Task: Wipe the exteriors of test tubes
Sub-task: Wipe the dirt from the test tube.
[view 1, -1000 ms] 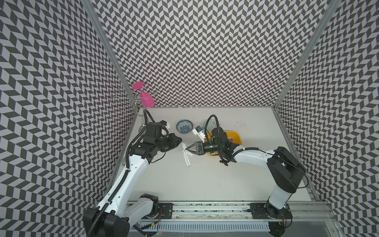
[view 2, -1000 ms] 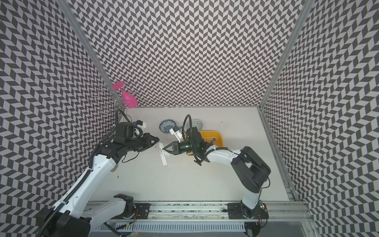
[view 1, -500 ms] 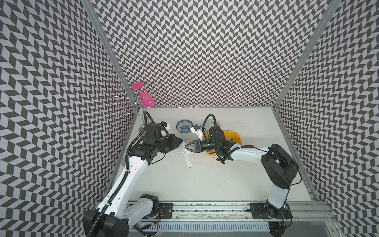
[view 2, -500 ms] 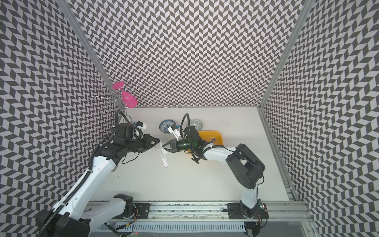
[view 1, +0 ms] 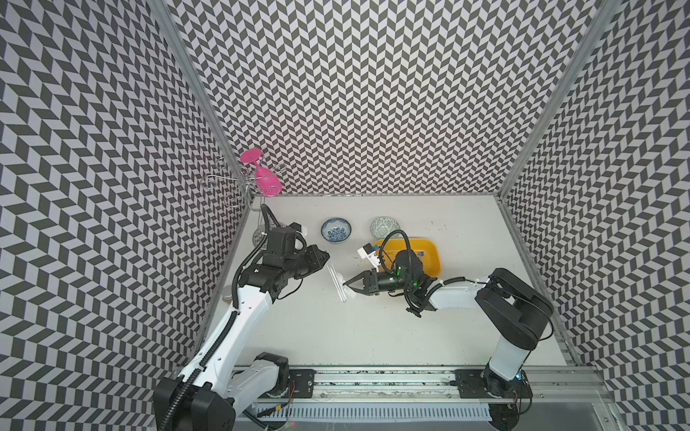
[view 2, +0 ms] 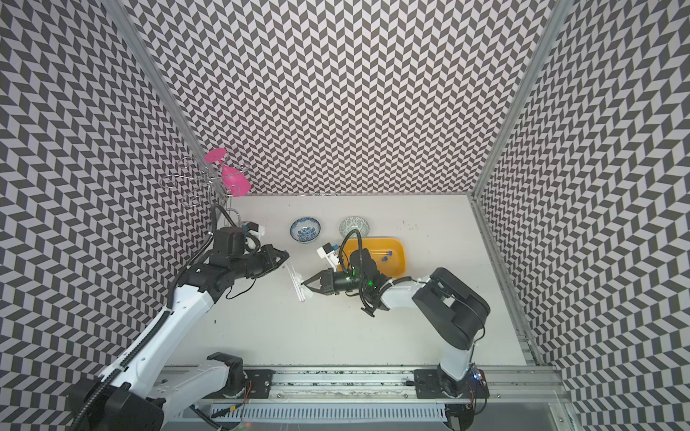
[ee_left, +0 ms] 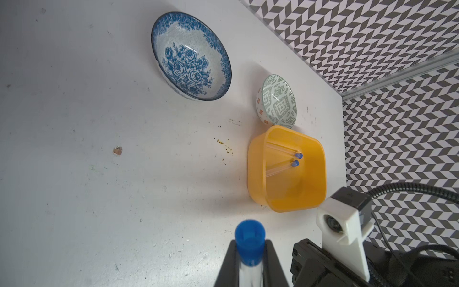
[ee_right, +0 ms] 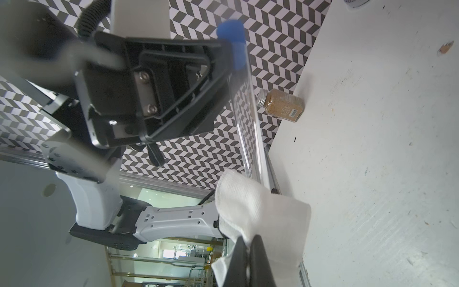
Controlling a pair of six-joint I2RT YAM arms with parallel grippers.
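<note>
Left claw (ee_left: 249, 251): closed on one test tube (ee_right: 246, 111), gripping it just below the blue cap. The cap sticks out past the fingertips. In both top views the tube (view 1: 337, 281) runs from this claw (view 1: 325, 257) toward the front of the desk (view 1: 373, 328), near the desk's middle. Whether its far end touches the surface cannot be told.

Right claw (ee_right: 248, 243): jaws pressed together on a white tissue (ee_right: 263, 211). The tissue lies against the tube's lower part and hides that stretch. Whether it wraps fully around cannot be told. In a top view this claw (view 2: 304, 284) points at the tube from the right, opposite the left claw (view 2: 285, 255).

The other two test tubes (ee_left: 282, 159) lie inside the orange tub (ee_left: 310, 193), caps close together and bodies spread apart. The tub sits behind the right arm, on the desk.

Other items:
- blue floral bowl (view 1: 336, 230), behind the claws
- green patterned bowl (view 1: 385, 226), just beside the tub's far edge
- spice jar (ee_right: 282, 105), upright at the desk's left edge
- pink glass (view 1: 263, 179), hanging upside down on a wire rack (view 1: 231, 183) in the far left corner
</note>
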